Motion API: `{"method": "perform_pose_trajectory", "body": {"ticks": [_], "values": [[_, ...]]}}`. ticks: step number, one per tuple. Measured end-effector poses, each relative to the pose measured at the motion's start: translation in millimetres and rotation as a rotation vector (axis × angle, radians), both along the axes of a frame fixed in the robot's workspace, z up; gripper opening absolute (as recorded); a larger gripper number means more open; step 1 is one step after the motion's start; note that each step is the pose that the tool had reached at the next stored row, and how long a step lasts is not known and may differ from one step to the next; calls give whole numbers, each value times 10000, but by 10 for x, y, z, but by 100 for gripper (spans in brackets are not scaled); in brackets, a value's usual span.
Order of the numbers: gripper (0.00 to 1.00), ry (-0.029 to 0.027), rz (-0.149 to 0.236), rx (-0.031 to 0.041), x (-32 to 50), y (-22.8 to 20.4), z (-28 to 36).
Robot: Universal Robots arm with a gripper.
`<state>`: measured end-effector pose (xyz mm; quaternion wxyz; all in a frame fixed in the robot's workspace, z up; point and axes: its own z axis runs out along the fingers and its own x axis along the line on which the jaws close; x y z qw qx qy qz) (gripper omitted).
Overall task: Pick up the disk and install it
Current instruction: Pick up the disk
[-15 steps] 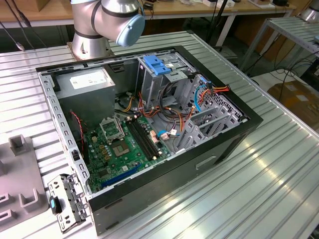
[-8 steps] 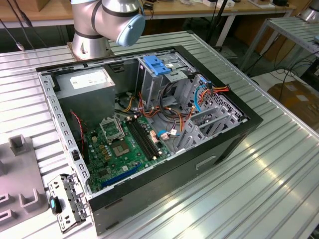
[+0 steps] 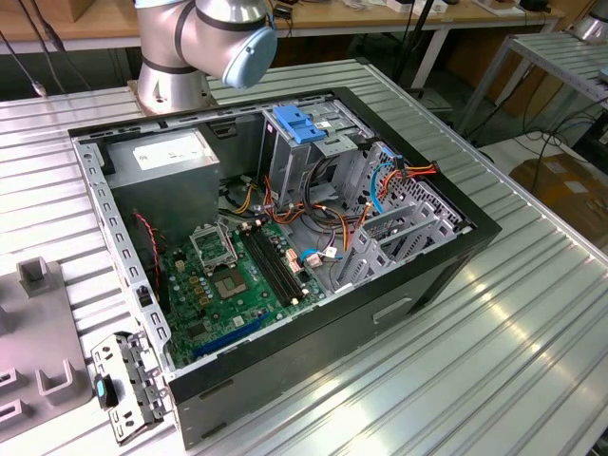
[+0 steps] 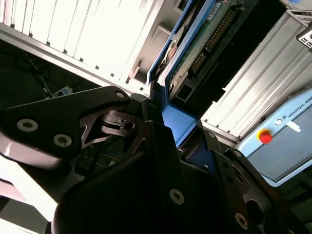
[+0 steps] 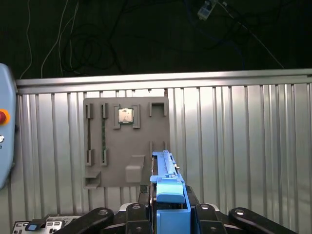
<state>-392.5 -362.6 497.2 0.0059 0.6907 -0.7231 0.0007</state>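
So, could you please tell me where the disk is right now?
In the first wrist view the disk stands edge-on, clamped in the jaws of the gripper, seen against the edge of the grey fixture plate on the ribbed metal table.

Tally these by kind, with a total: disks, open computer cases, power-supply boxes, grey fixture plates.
disk, held in the gripper: 1
open computer case: 1
power-supply box: 1
grey fixture plate: 1
Total: 4
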Motion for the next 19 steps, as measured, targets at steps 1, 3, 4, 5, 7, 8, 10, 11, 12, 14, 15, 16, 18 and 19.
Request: {"method": "perform_pose_trajectory", "body": {"ticks": [1,3,4,5,7,8,10,11,12,14,15,16,18,19], "values": [[37,-1,0,0,24,0,0],[37,0,0,0,49,0,0],[37,-1,0,0,71,0,0],[37,-1,-1,0,84,0,0],[37,0,1,0,123,0,0],[37,0,1,0,136,0,0],[37,0,0,0,170,0,0],[37,-1,0,1,190,0,0],[37,0,0,0,211,0,0],[37,-1,0,1,236,0,0],[37,0,0,1,248,0,0],[37,-1,0,1,260,0,-1],[37,0,0,0,316,0,0],[37,0,0,0,331,0,0]]}}
